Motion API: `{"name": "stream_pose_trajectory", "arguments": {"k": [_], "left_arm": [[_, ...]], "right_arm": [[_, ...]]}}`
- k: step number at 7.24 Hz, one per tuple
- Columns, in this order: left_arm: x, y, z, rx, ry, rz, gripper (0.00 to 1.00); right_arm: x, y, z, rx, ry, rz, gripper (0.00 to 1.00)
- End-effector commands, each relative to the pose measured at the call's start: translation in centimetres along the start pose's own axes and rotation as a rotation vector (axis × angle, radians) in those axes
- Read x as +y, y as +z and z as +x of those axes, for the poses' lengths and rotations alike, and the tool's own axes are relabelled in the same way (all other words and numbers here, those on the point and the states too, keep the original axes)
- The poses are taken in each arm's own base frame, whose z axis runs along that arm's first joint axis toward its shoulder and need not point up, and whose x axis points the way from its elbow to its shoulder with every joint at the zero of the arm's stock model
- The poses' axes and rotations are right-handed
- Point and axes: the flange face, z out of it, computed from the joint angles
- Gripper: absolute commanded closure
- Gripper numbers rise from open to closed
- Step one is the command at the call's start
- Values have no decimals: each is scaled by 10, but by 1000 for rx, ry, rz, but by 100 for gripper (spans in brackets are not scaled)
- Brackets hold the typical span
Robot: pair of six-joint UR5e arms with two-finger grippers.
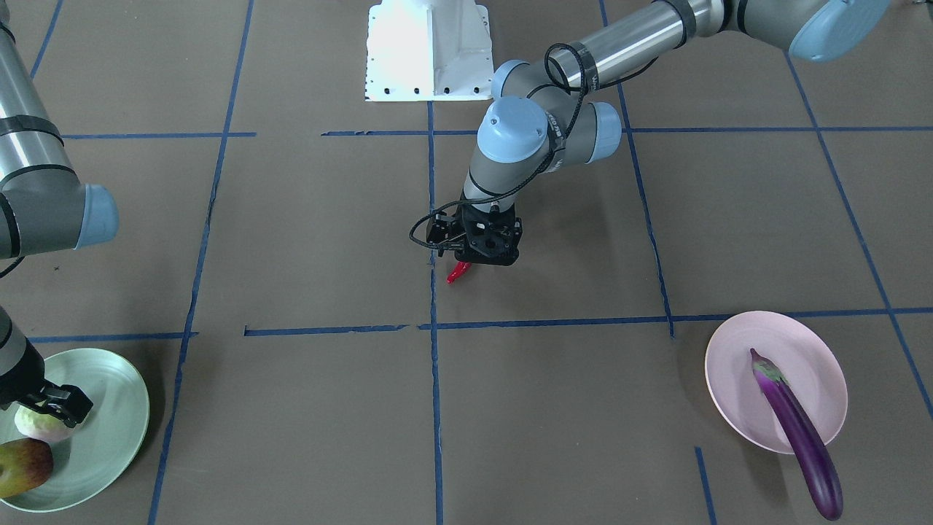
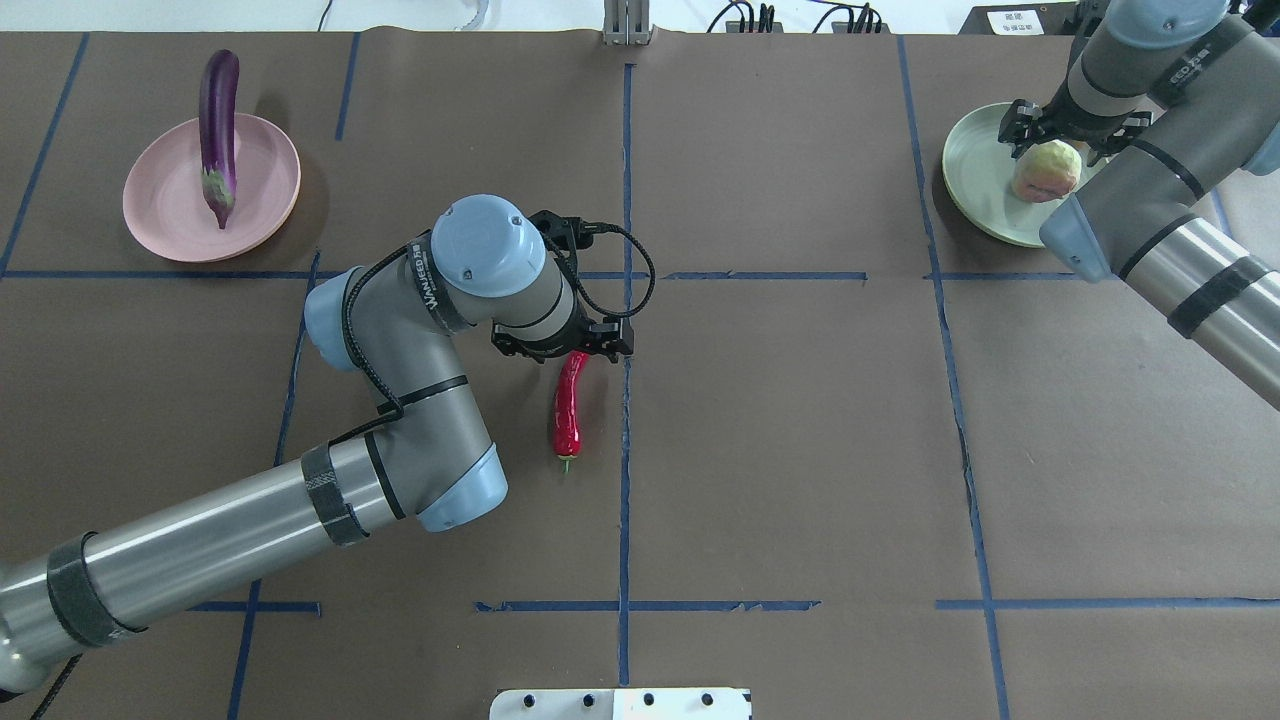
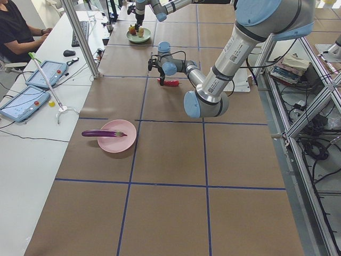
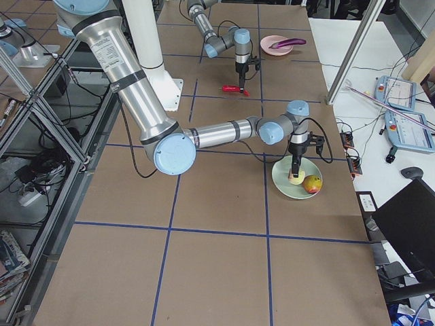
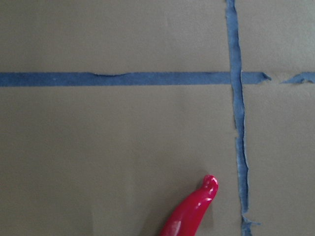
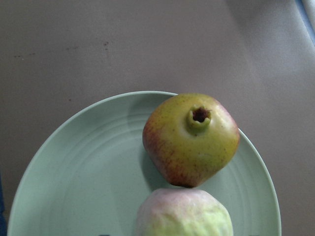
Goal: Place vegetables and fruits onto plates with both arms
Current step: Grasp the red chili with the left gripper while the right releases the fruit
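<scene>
The red chili pepper [image 2: 568, 415] lies on the table near the middle; its tip shows in the left wrist view [image 5: 192, 211]. My left gripper [image 2: 572, 350] stands open over its far end, jaws on either side. The purple eggplant [image 2: 218, 120] lies across the pink plate [image 2: 170, 210], one end overhanging the rim. The peach-like fruit [image 2: 1045, 172] and the red-and-yellow mottled fruit [image 6: 192, 140] sit side by side on the mint green plate [image 6: 74, 187]. My right gripper [image 2: 1062, 140] is just above the peach, jaws apart.
The white base block [image 1: 430, 51] stands at the robot's edge of the table. My left arm's elbow [image 2: 440, 470] hangs low beside the chili. Blue tape lines divide the brown table. An operator and tablets [image 3: 40, 74] are at a side table.
</scene>
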Motion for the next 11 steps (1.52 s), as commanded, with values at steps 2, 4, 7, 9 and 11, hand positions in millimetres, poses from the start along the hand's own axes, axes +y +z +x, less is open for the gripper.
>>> {"name": "stream_pose_trajectory", "arguments": {"k": [2, 4, 7, 9, 11], "left_arm": [[14, -7, 9, -30, 0, -26, 37], [23, 1, 5, -84, -12, -54, 71], [27, -21, 9, -137, -25, -55, 100], [9, -85, 6, -80, -35, 13, 100], [-84, -140, -130, -157, -203, 157, 100]], "right_arm": [[0, -11, -8, -19, -12, 13, 0], [1, -10, -7, -20, -13, 9, 0], [1, -15, -10, -28, -16, 13, 0], [-9, -43, -8, -60, -4, 30, 0], [-7, -95, -14, -221, -7, -30, 0]]}}
